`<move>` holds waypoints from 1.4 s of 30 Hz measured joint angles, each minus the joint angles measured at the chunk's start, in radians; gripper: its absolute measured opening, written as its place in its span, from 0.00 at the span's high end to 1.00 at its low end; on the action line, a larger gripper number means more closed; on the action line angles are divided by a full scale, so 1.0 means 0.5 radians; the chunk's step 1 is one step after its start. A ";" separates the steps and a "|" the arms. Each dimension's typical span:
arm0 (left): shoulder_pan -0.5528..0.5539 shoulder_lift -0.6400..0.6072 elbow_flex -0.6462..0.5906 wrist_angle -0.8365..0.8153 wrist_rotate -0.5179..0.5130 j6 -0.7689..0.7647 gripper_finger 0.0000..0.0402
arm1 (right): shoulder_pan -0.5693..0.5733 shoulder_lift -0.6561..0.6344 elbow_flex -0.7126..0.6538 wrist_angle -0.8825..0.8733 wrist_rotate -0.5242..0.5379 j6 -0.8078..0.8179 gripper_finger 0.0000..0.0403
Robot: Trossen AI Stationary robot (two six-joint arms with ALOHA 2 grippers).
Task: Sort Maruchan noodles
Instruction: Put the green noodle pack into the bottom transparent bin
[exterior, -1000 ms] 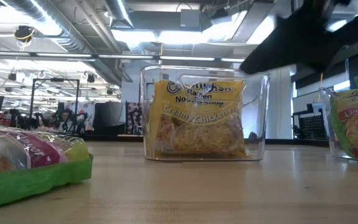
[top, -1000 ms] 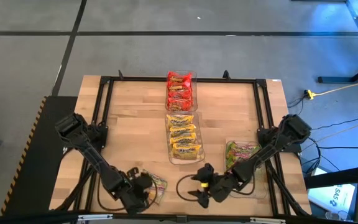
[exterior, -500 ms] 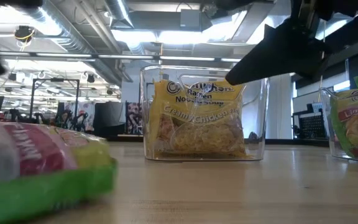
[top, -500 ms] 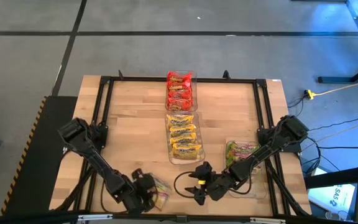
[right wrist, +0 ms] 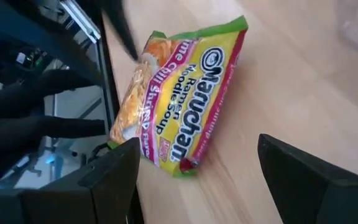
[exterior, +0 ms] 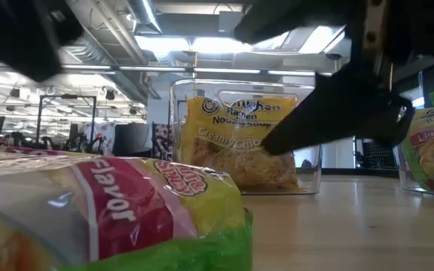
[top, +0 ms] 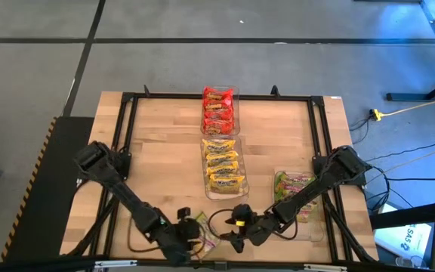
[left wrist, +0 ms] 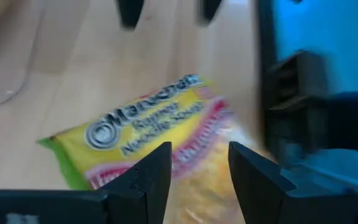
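1. The left gripper (top: 191, 243) has its fingers (left wrist: 152, 171) parted on either side of a green-edged noodle packet (right wrist: 179, 99); we see the packet between them but cannot confirm a firm grip.
2. The right gripper (top: 229, 242) has its fingers (right wrist: 114, 177) spread wide with nothing between them, and the same packet lies just ahead of it.
3. That packet sits at the near edge of the wooden table (top: 165, 151), between the two grippers. In the low view it fills the near left foreground (exterior: 119, 211).
4. Against the frame one second earlier, we note the left gripper has moved toward the table's centre and the packet has travelled a little way with it, from just left of the middle to nearly mid-edge.
5. The right gripper has moved only slightly along the near edge.
6. Red packets (top: 218, 110) fill the far clear bin, yellow packets (top: 222, 163) the middle bin (exterior: 311, 135), and green packets (top: 295, 185) the right bin; these are unchanged.
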 joint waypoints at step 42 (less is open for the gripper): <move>-0.173 0.427 0.018 0.223 -0.268 -0.359 0.62 | -0.172 0.325 0.190 0.306 -0.615 -0.083 0.26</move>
